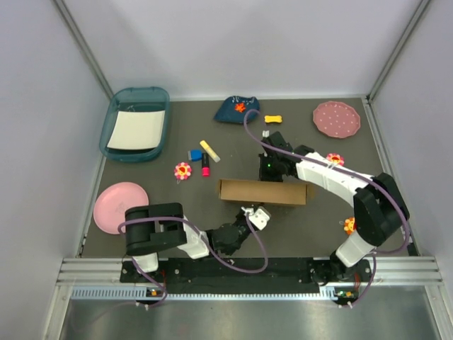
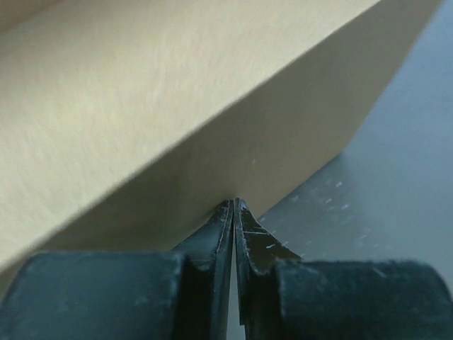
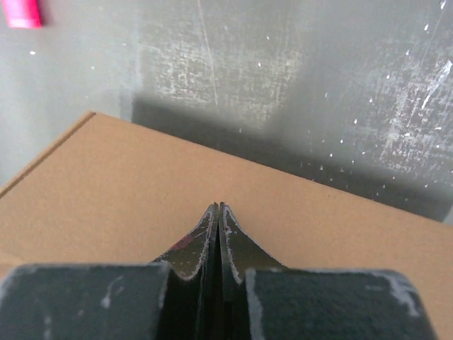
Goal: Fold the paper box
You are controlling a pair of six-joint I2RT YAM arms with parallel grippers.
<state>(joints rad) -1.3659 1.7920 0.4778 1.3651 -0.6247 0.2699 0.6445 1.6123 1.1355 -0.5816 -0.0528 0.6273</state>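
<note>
Paper box (image 1: 244,191), overhead view: a long brown cardboard form lying L–R near the centre of the table (image 1: 311,234), between my two arms.

L gripper (image 2: 233,204): comes at the box from the near side. In the L wrist view its fingers (image 2: 212,241) are pressed nearly together w/ only a hairline slit and nothing between them. The tips touch the box's near wall, well above the table.

R gripper (image 3: 219,207): reaches in from the far side. Its fingers are closed flat against each other and empty, w/ the tips at the box's far wall. I can't tell whether they touch it. A pink marker (image 3: 21,13) shows at the top L corner of the R wrist view, beyond the box.

Surroundings, overhead:
- teal tray (image 1: 113,127) w/ white sheet (image 1: 136,129), far L
- pink plate (image 1: 117,205), near L
- dotted pink plate (image 1: 336,119), far R
- flower toy (image 1: 182,171) and blue block (image 1: 195,154), left of the box and apart from it
</note>
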